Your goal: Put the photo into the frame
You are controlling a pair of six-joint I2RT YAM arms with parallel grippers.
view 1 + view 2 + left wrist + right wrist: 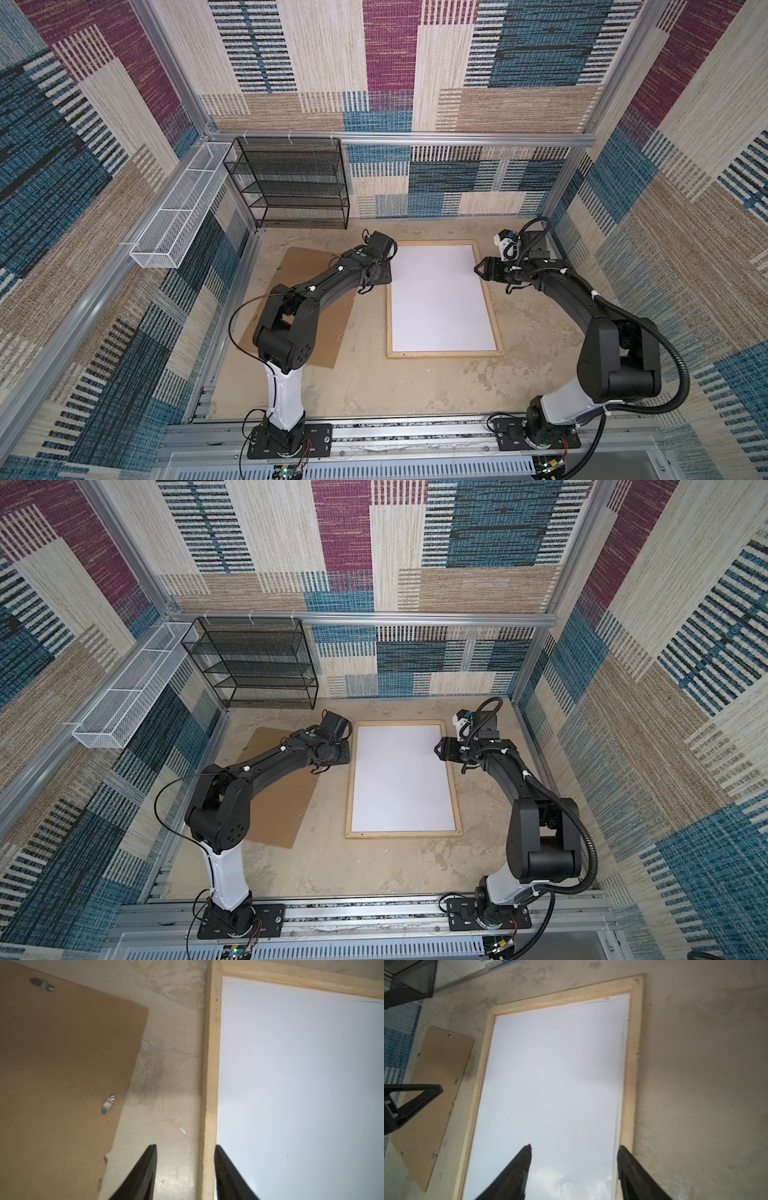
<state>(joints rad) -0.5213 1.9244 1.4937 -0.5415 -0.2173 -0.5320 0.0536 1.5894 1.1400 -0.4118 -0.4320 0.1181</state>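
The frame (444, 354) is lying flat on the table (374, 390), and the photo (442, 299) is sitting inside it, filling the opening from rail to rail and showing only a plain white face; its printed side is not showing in any view. The left gripper (185, 1147) is hovering over the frame's long rail on the left arm's side, toward that rail's far end. Its fingers are spread and gripping nothing: one fingertip (151, 1153) is hanging over bare table just outside the rail, the other over the photo's edge just inside it. The right gripper (575, 1146) is hovering across from it at the frame's opposite long rail, likewise released and empty, with one finger hanging over the photo and the other over the rail. Neither gripper is touching the frame. A brown backing board (328, 332) is lying flat near the frame on the left arm's side, apart from it and askew to it, partly hidden beneath the left arm. Small metal clips (108, 1104) are showing on the board.
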